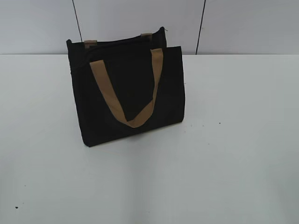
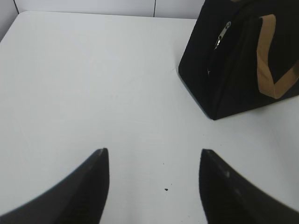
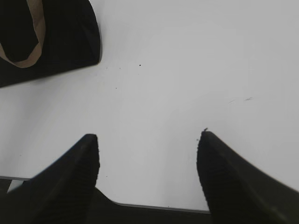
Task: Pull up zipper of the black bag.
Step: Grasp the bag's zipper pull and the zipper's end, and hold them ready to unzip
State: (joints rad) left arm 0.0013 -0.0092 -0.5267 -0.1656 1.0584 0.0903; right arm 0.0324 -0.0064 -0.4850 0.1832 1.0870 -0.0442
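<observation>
The black bag (image 1: 128,91) stands upright on the white table, its tan strap handle (image 1: 131,95) hanging down the front panel. Its top rim with the zipper (image 1: 117,43) shows only as a thin dark line. In the left wrist view the bag (image 2: 233,60) is at the upper right, with a small silver zipper pull (image 2: 223,35) on its side. In the right wrist view a bag corner (image 3: 51,37) is at the upper left. My left gripper (image 2: 153,154) is open and empty, well short of the bag. My right gripper (image 3: 147,137) is open and empty. Neither arm shows in the exterior view.
The white table (image 1: 233,163) spreads around the bag, with a pale panelled wall (image 1: 140,18) behind it. The table's near edge (image 3: 154,206) shows just under my right gripper. Small dark specks (image 2: 166,189) dot the tabletop.
</observation>
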